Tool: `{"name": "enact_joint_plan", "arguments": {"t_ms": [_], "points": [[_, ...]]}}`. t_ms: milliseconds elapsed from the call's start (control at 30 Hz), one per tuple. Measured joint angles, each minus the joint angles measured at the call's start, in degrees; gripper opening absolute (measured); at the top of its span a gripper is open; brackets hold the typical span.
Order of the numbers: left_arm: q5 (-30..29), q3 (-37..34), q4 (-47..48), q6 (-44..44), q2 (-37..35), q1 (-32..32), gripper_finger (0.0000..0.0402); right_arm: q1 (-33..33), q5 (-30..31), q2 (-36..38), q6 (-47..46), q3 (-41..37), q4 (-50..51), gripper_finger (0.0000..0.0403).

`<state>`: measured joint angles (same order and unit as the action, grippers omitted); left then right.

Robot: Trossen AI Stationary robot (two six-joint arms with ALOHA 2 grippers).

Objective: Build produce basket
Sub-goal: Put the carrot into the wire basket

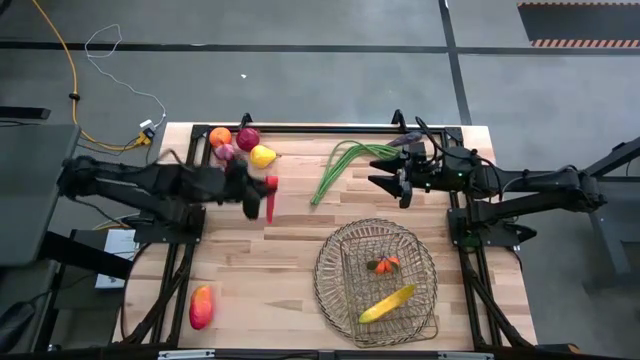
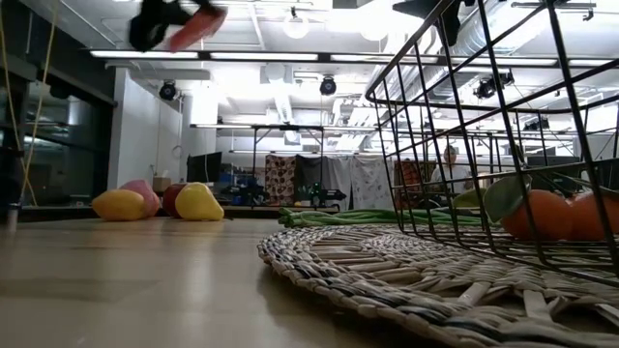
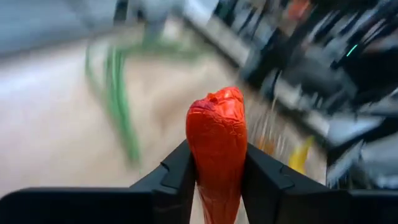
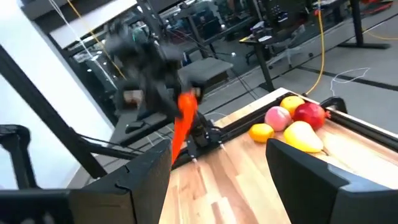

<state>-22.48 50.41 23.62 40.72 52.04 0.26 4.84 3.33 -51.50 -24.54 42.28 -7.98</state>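
Observation:
My left gripper [image 1: 260,197] is shut on a red chilli [image 1: 270,198], high above the table's far left half; both also show at the top of the low view [image 2: 189,24]. The wire basket [image 1: 335,290] stands on its woven base at the near right and holds a banana [image 1: 386,303] and oranges [image 1: 383,265]. My right gripper [image 1: 380,168] is open and empty over the ends of the long green beans [image 1: 335,170] that lie on the far part of the table. An orange [image 1: 219,137], apple [image 1: 248,138], peach [image 1: 227,152] and pear [image 1: 262,156] lie at the far left. My left gripper pinches the chilli's two sides [image 3: 217,155] between its two fingers [image 3: 177,177], about midway along it. The thick end [image 3: 217,102] sticks out past the fingertips. The chilli is lifted clear of the table, and in the right wrist view [image 4: 180,124] it slants downward.
A red-yellow mango [image 1: 201,306] lies near the near left edge. The bare wooden tabletop [image 1: 260,270] stretches between the mango and the basket. Cables [image 1: 100,60] lie on the floor beyond the far edge.

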Motion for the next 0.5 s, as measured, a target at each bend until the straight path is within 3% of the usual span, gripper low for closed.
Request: {"name": "enact_joint_plan", "arguments": {"t_ms": [100, 233, 500], "points": [[1.57, 0.04, -10.55, -10.75, -1.67, 5.99, 0.0087, 0.01, 0.47, -1.06, 1.18, 0.05, 0.06, 0.0252], [7.51, 0.07, -20.34, -18.53, -1.66, 13.06, 0.0089, 0.00, 0.50, -3.03, 2.03, 0.04, -0.36, 0.0252], [20.48, 0.04, -31.54, -18.58, 5.12, 19.99, 0.0089, 0.00, -0.85, -6.38, 2.56, 0.04, -0.77, 0.0252]]}}
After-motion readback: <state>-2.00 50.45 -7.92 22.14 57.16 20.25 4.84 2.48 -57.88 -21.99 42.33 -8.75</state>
